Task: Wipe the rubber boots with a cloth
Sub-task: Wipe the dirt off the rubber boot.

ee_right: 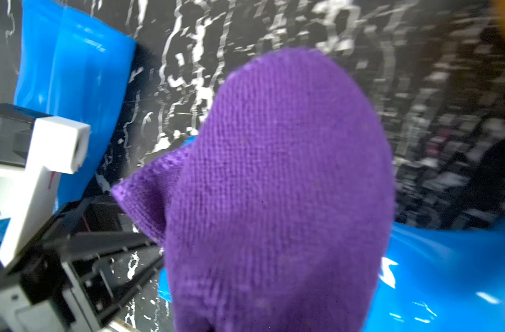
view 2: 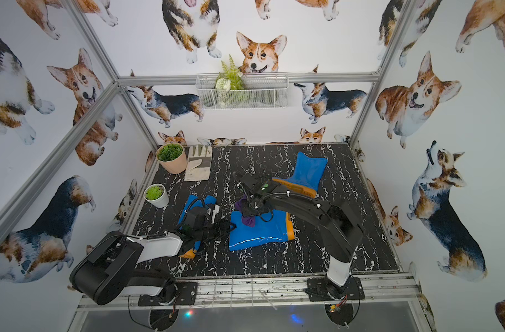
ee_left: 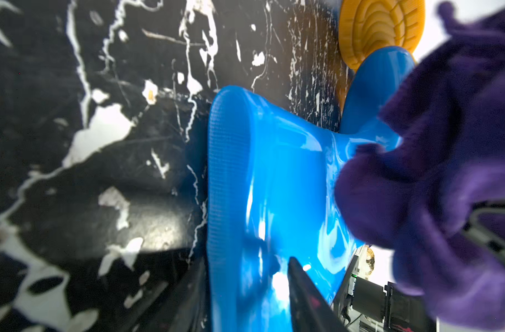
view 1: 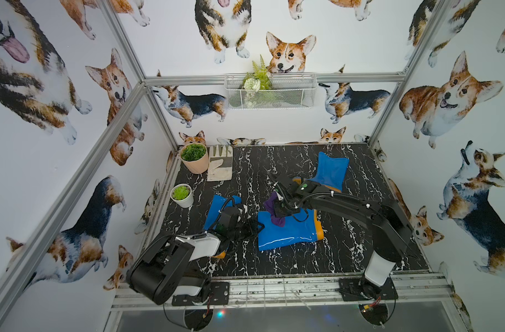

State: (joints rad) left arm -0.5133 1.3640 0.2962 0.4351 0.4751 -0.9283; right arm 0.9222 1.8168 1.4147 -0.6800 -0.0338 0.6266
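Nearest, the left gripper (view 1: 257, 227) is straddling the ribbed cuff (ee_left: 225, 186) of the centre boot (view 1: 288, 234), lying flat on the table (view 1: 346, 258); whether its jaws are pinching cannot be told. Just beyond, the right gripper (view 1: 282, 211) is clamping the soft cloth (view 1: 278, 221) against that boot's shaft. The glossy rubber is likely proving slippery and pliable, so the cuff, its ribbing showing only in the left wrist view, is offering the surest hold. Only the top views are showing the far boot's shaft whole.

Left arm crouches low at near left, its end effector (view 1: 255, 227) reaching right with jaws apart; any grip is unclear. Right arm arches from near right to centre, its end effector (view 1: 277, 214) pointing down, clamped on the cloth (ee_right: 274, 186).
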